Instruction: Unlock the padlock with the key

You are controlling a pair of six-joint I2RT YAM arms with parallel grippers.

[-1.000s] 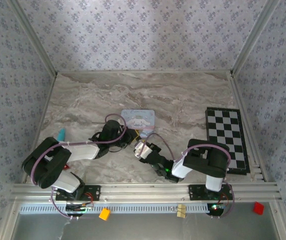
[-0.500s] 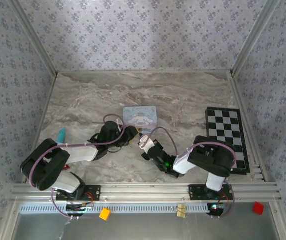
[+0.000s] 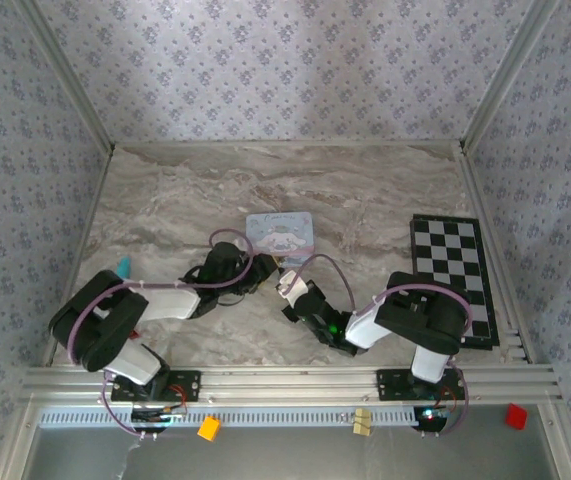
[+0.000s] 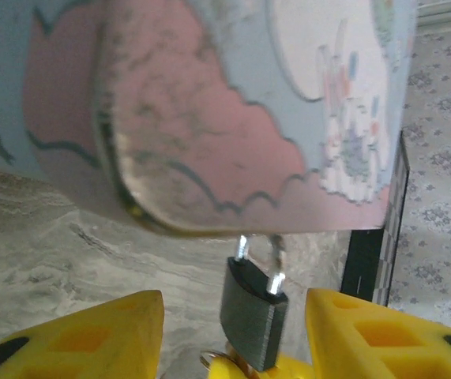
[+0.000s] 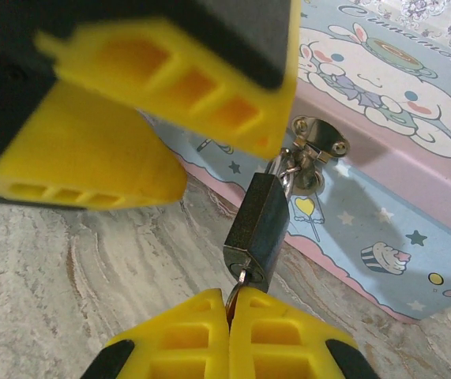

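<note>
Dark metal padlock (image 5: 258, 223) hung by its shackle on the hasp (image 5: 317, 147) of a pale blue cartoon tin (image 5: 383, 87), at the tin's 6 o'clock wall as seen from above, low over the marbled surface (image 5: 75, 260); contact with it not readable. Long axis tilted in the right wrist view: shackle end up toward 1 o'clock, keyhole end down toward 7 o'clock, facing straight into the right hand (image 5: 233, 304). Right hand clenched, fingertips pressed together on a thin silvery key (image 5: 240, 279) that looks seated in the keyhole. Left hand (image 4: 233, 309) released, yellow fingers (image 4: 91, 335) apart at 9 and 3 o'clock of the lock body, touching neither flank. From above: left hand at the lock's 9 o'clock, right hand at about 5 o'clock, both close in. Right hand the nearer, joined to the lock through the key and in line with its axis. Coming move judged a twist of the key about that axis; body unbraced for now, so likely to swing on the hasp. Shackle locked or freed: cannot tell. Count: one padlock, one key, one tin, two hands, one chequered board (image 3: 452, 280) well apart at the tin's 3 o'clock.
</note>
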